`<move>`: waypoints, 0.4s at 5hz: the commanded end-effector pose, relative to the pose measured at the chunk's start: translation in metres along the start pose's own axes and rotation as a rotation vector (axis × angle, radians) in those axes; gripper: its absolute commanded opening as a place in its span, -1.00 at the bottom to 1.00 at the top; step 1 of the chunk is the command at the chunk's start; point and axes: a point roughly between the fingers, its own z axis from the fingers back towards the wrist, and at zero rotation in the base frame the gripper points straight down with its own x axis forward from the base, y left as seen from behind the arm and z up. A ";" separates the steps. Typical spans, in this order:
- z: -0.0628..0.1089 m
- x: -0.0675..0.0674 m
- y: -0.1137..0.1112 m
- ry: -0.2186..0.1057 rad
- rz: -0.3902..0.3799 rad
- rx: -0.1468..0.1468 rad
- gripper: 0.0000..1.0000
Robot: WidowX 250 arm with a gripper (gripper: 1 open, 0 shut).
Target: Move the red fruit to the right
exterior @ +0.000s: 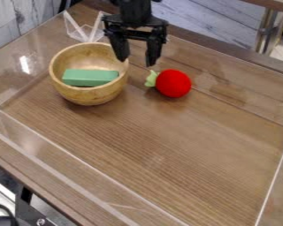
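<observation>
Wood-grain boards cover the table [168, 150], which is walled by low clear plastic panels [38, 146] whose edges catch the light; beyond the far edge lies grey planked flooring, and a dark leg of some furniture stands at the upper right, its top cut off by the frame; at the lower left corner dark cables or hardware show below the table, too dim to make out. Only the lower part of the arm is in view, the rest cut off at the top edge; its black tool [137, 58] points down with its fingers spread apart, released and grasping nothing, hanging above the table just behind the gap between the bowl and the fruit. A wooden bowl [73, 92] sits toward the left, holding a green block [88, 78] that lies flat inside it; the far rim of the bowl is partly hidden by the tool. To the right of the bowl, close beside it but apart, the red fruit [173, 84] rests on the table; its pale green leafy stem points left toward the bowl, so its long axis runs roughly left to right; whether the stem touches the bowl's wall is hard to tell.
</observation>
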 end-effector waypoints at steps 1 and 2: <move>0.028 0.008 -0.015 -0.084 -0.052 0.005 1.00; 0.030 0.010 -0.024 -0.084 -0.096 0.004 1.00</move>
